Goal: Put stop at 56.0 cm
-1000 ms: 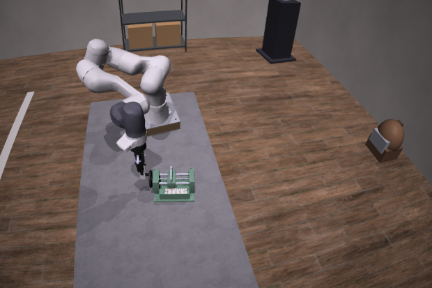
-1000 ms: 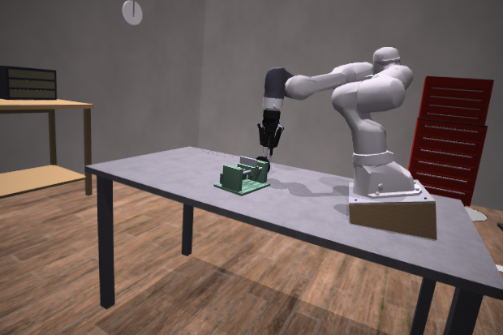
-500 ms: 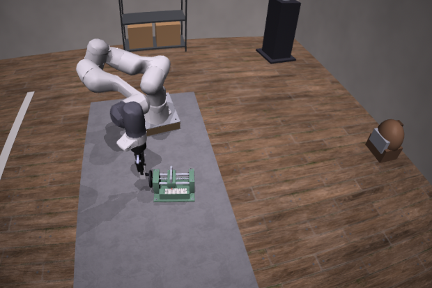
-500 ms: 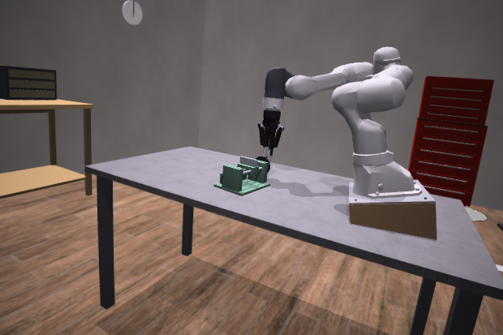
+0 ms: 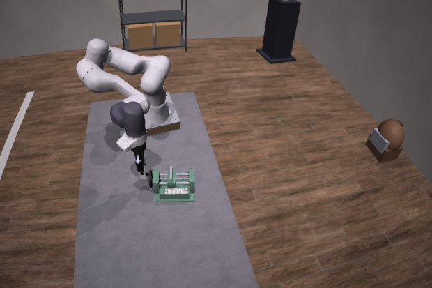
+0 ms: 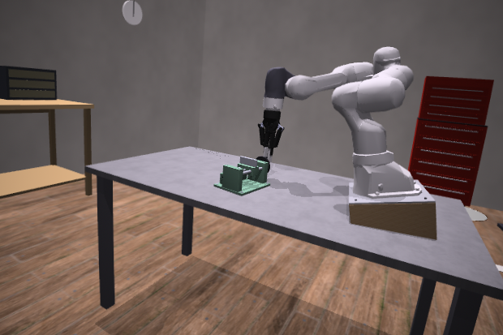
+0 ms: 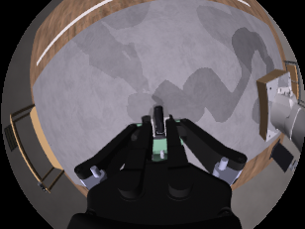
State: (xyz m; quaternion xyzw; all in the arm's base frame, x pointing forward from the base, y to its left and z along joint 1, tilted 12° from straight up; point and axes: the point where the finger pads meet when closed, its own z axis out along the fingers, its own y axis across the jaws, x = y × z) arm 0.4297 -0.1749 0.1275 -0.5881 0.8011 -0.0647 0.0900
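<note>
Top view looks down from afar, exterior from the side, wrist close; all share the table (image 5: pixel 115 242).
</note>
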